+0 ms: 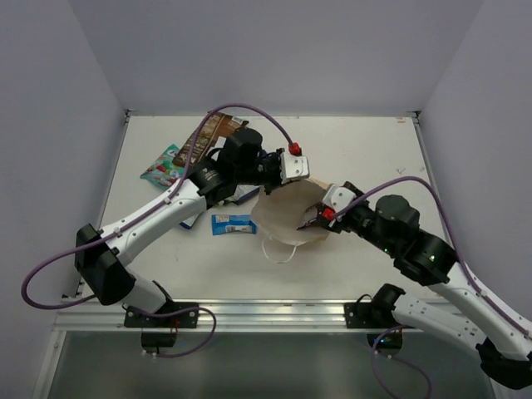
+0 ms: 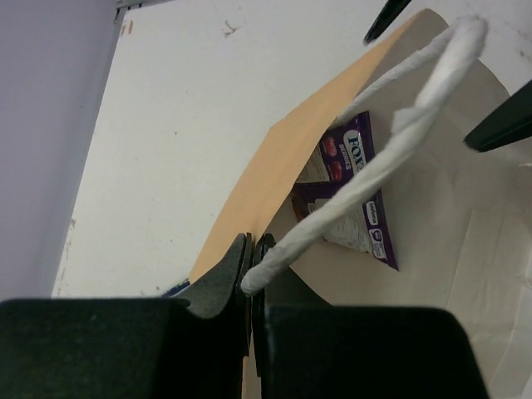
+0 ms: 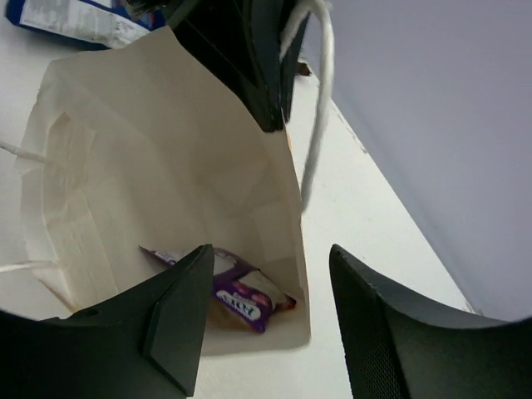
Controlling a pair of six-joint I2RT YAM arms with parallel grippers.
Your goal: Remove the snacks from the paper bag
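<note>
The right jaws hang released over the mouth of the paper bag (image 1: 283,212), which is held up above the desk (image 1: 366,150). Inside the bag is a purple packet (image 3: 243,301), probably sweets. The left jaws are clenched on the bag's far rim, beside its white cord handle (image 2: 391,141). Left of the bag lies a blue bar wrapper (image 1: 233,224). Farther back-left of the bag are a teal-and-red pouch (image 1: 164,166) and a long brown packet (image 1: 218,131).

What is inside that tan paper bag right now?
One flat purple snack packet lies at the bottom of the tan paper bag. Anything beneath it, or behind the bag's near wall, is hidden.
</note>
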